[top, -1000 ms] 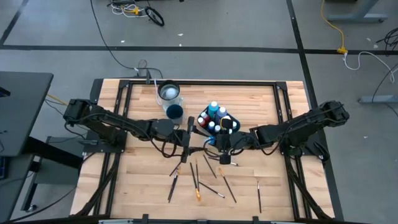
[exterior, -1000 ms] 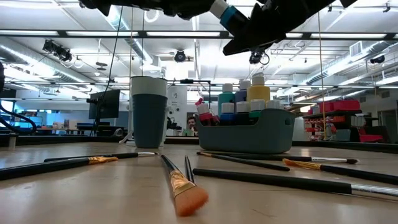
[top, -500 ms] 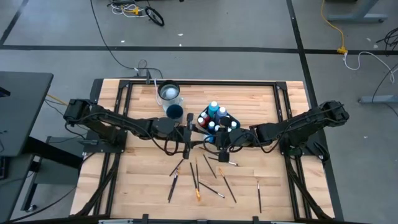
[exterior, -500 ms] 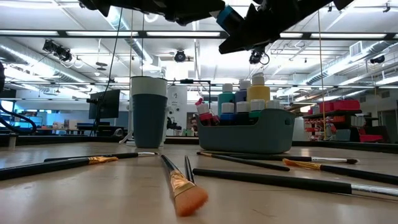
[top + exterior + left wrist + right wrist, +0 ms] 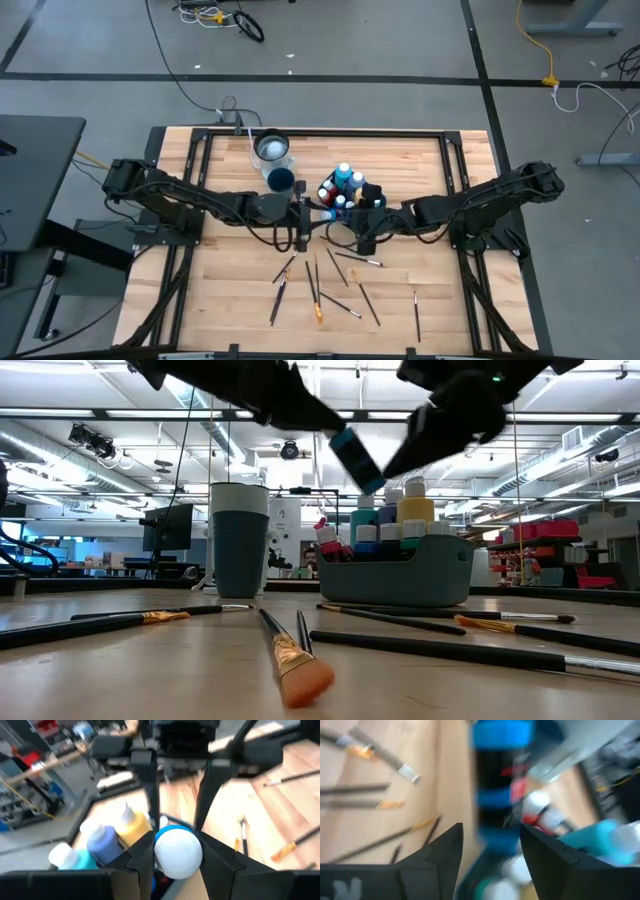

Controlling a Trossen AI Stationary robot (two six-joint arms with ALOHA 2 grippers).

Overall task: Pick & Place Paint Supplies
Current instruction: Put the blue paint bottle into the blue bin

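My left gripper [image 5: 308, 212] is shut on a blue paint bottle [image 5: 356, 456] with a pale cap [image 5: 178, 851], held in the air just above the teal tray [image 5: 400, 575]. The tray holds several more bottles [image 5: 345, 185]. My right gripper [image 5: 492, 845] stands open facing the bottle from the table's right side [image 5: 360, 226], with nothing between its fingers. Several brushes [image 5: 320, 285] lie flat on the wood near the front. The dark blue cup [image 5: 282, 180] stands left of the tray. My left gripper pinches the blue bottle's cap end between its two fingers [image 5: 142, 857], and the body pokes out past the fingertips. The fingers come from the table's left, slanting a little downward, and lie along the bottle. The bottle hangs clear, tilted, cap end highest.
A clear container [image 5: 271, 148] stands behind the cup at the far side. The brushes [image 5: 290, 650] are scattered across the near half of the table, below both arms. Black frame rails run along the table's edges [image 5: 200, 150].
My right gripper has let go of the blue bottle and drawn back toward the table's right. My left gripper has taken hold of the bottle and tipped downward, so the bottle now slants with its base toward the tray, lower than before.
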